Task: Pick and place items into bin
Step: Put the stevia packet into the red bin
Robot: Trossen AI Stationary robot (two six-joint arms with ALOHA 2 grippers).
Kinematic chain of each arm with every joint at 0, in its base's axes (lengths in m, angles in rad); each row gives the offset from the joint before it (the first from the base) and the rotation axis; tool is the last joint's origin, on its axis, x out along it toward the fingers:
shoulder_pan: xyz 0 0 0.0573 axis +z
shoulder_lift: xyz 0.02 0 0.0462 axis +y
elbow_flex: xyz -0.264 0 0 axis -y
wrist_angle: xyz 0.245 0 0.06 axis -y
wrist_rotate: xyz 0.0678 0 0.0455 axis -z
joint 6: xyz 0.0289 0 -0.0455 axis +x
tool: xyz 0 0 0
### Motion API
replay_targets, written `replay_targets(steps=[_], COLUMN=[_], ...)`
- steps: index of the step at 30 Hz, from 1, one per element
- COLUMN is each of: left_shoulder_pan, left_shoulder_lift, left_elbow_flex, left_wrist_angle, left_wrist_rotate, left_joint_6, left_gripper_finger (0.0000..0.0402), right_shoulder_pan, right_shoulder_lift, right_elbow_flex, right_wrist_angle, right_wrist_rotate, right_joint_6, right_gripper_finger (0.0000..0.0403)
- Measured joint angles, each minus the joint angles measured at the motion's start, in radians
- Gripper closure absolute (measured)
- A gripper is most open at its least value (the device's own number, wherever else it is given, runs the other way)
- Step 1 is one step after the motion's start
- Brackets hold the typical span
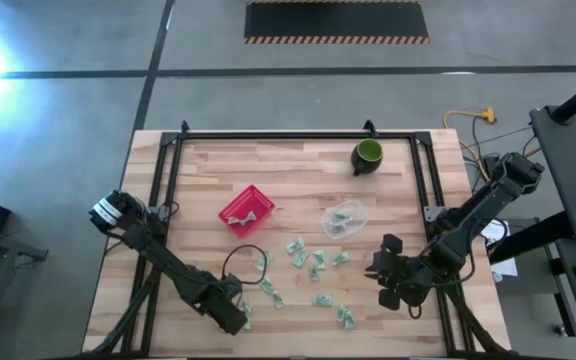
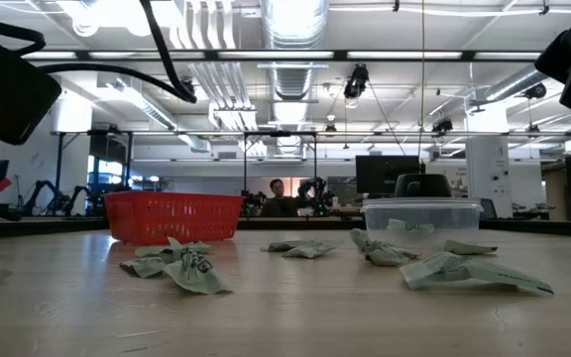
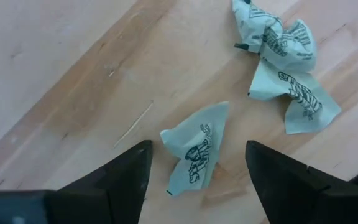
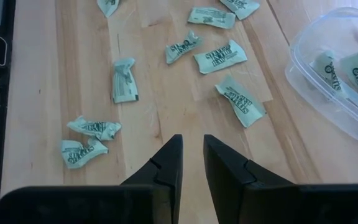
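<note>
Green-and-white packet [image 3: 194,152] between open left end effector [image 3: 197,171] fingers

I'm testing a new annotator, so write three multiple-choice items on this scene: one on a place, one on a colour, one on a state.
1. Where does the green cup stand?
A. at the table's far edge
B. inside the basket
C. beside the left gripper

2. What colour is the basket?
A. blue
B. red
C. white

3. How are the left gripper fingers?
A. shut on a packet
B. shut on nothing
C. open over a packet

Answers: 1 A, the high view shows it near the far rail. 2 B, red in the high and low views. 3 C, a packet lies loose between spread fingers.
</note>
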Motion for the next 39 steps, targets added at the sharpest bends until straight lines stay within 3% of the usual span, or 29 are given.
replay_targets(steps=[23, 39], left_shoulder_pan=[-0.002, -0.001], left_shoulder_lift=[0.004, 0.005], left_elbow_flex=[0.009, 0.017], left_wrist_angle=[-0.017, -0.009], left_wrist_rotate=[-0.065, -0.081], left_joint_6=[-0.061, -0.056], left_gripper_finger=[0.0247, 0.025], right_shoulder_pan=[0.0, 0.0], right_shoulder_lift=[0.0, -0.001], right_elbow_flex=[-0.002, -0.01], right_wrist_angle=[0.0, 0.0], right_wrist_rotate=[-0.001, 0.0], right_joint_6=[-0.008, -0.008], right_gripper_finger=[0.0346, 0.0346])
